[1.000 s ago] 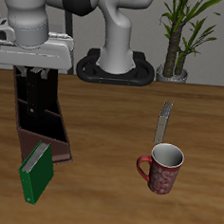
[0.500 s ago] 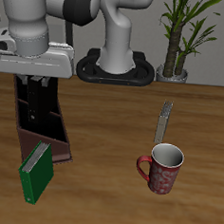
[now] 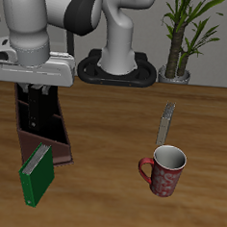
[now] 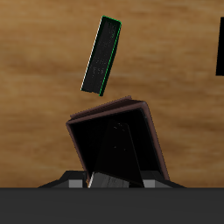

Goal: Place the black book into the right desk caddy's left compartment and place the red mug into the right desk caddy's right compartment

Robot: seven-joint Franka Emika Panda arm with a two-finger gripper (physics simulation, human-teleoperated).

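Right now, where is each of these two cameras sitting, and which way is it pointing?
Exterior view: sits off the robot, raised, looking down across the table; it shows the robot's base, its arm and the gripper.
Wrist view: rides on the arm at the gripper and looks down onto the right desk caddy; a dark strip of the gripper's body and its two fingers show.
Shared: both see that caddy and the green book beside its end; only the exterior view shows the red mug.
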